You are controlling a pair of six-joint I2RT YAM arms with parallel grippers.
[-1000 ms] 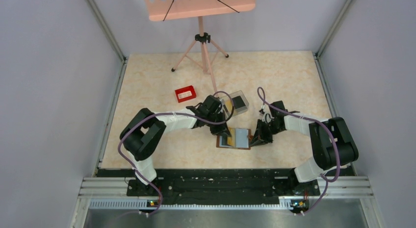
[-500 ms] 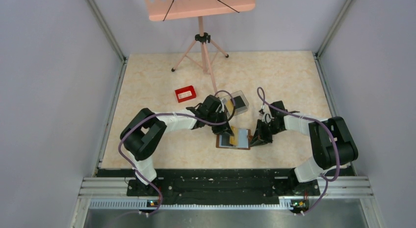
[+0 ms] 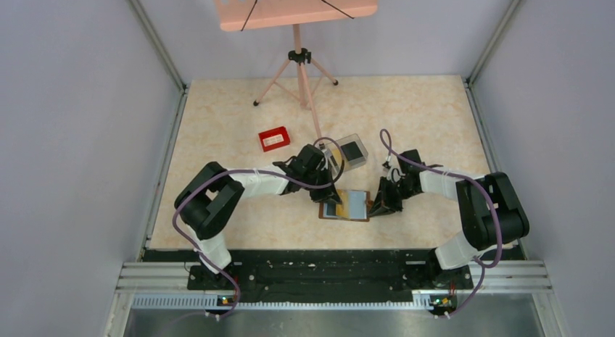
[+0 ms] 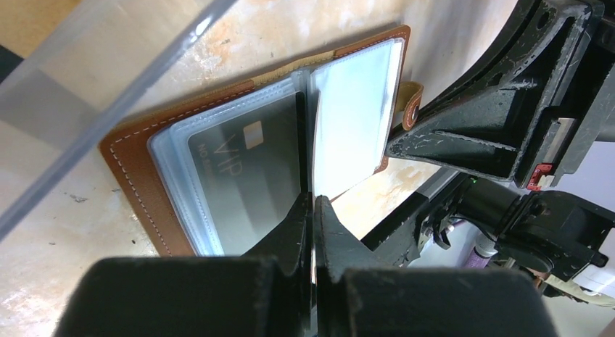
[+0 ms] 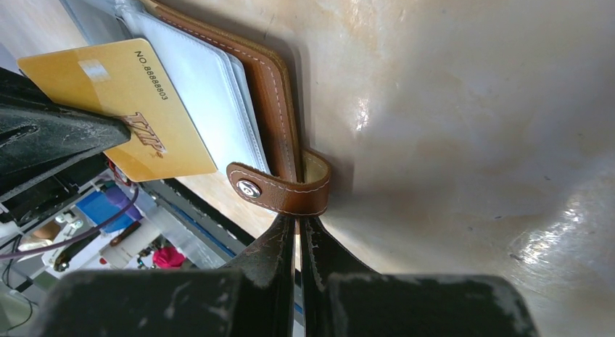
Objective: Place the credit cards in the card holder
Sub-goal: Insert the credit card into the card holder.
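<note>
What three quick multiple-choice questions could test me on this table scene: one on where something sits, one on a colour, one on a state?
1. In the overhead view, where is the red tray?
A) beyond the card holder, to its left
B) inside the holder
C) under the right arm

2. What colour is the card pinched in the left tool?
A) green
B) gold
C) pink

3. How does the card holder lie?
A) snapped shut
B) standing on edge
C) open, pages up

Answers:
1 A: the tray sits farther from the arm bases and to the left.
2 B: the right wrist view shows its gold face.
3 C: both clear-sleeved pages show and the strap is unfastened.
</note>
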